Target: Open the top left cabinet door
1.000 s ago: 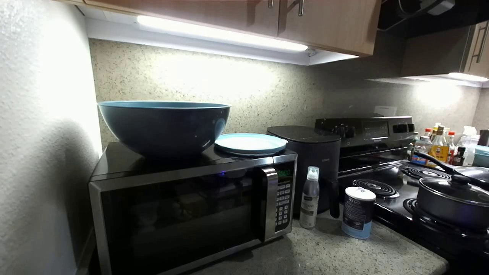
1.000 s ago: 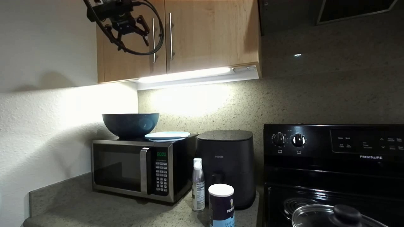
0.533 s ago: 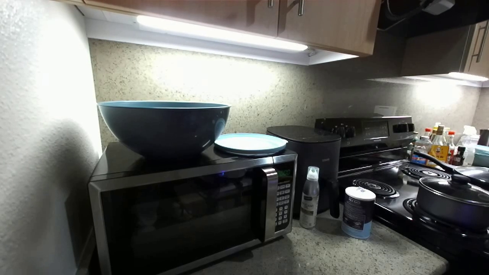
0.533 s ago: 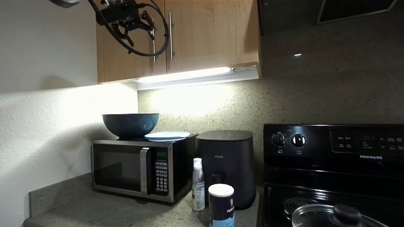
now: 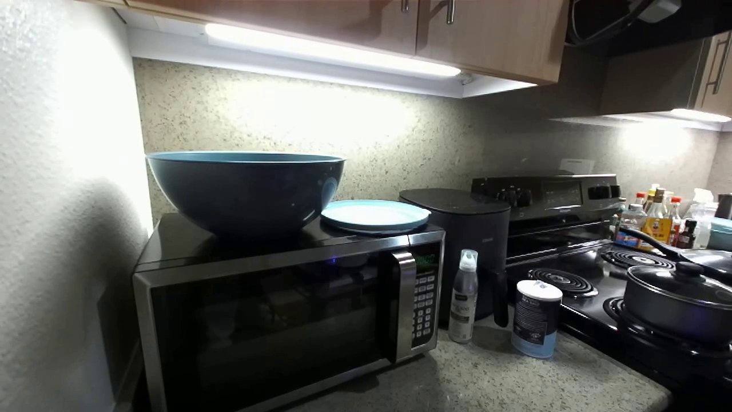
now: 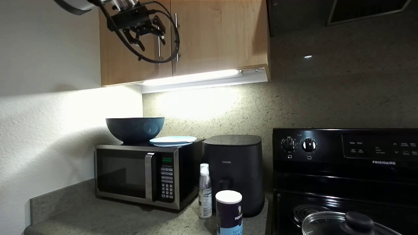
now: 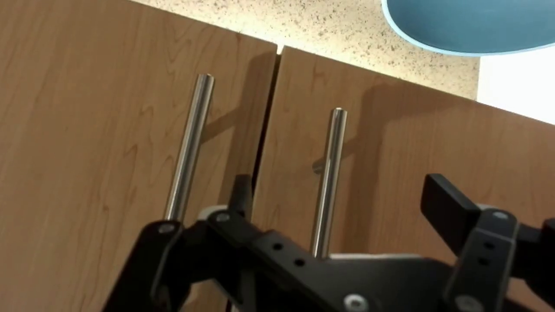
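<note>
The top left cabinet door [image 6: 130,70] is shut, a flat light-brown wooden panel. Its lower edge also shows in an exterior view [image 5: 297,14]. Its slim vertical metal handle [image 6: 159,50] stands beside the gap between the doors. My gripper [image 6: 152,44] is open and empty in front of this door, close to the handle in that view. In the wrist view, which stands upside down, the door [image 7: 433,138] is on the right. Its handle [image 7: 331,173] appears between the spread fingers [image 7: 446,208] of my gripper [image 7: 344,197]; I see no contact. The handle's other end is hidden behind the gripper.
The neighbouring door [image 6: 218,36] with its own handle [image 6: 176,39] is close beside. A loop of cable [image 6: 178,40] hangs round the gripper. A side wall [image 6: 49,49] is at the left. Below stand a microwave [image 6: 120,173], a bowl [image 6: 134,129] and an air fryer [image 6: 235,176].
In an exterior view the arm and gripper have moved to the right, and the fingers have come up to the left door's handle. The gripper stays open. The doors have not moved.
</note>
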Action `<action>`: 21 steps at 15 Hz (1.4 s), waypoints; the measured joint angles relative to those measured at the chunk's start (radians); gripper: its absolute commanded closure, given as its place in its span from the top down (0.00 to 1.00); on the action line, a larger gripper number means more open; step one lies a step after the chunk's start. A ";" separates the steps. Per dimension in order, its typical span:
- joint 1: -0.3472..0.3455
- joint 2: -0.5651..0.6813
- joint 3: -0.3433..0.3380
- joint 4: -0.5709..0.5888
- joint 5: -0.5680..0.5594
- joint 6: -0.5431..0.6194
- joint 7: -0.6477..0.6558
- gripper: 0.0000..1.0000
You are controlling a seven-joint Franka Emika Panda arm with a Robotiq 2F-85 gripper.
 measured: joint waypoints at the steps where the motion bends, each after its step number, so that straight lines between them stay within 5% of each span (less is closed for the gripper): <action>1: 0.000 0.007 0.000 0.007 0.002 -0.002 -0.001 1.00; 6: 0.000 0.107 -0.002 0.116 0.002 -0.042 -0.005 1.00; 7: 0.001 0.130 -0.003 0.140 0.002 -0.056 -0.006 0.75; 18: 0.017 0.210 -0.010 0.262 0.004 -0.173 -0.006 0.08; 21: 0.028 0.218 -0.006 0.278 0.004 -0.193 -0.006 0.04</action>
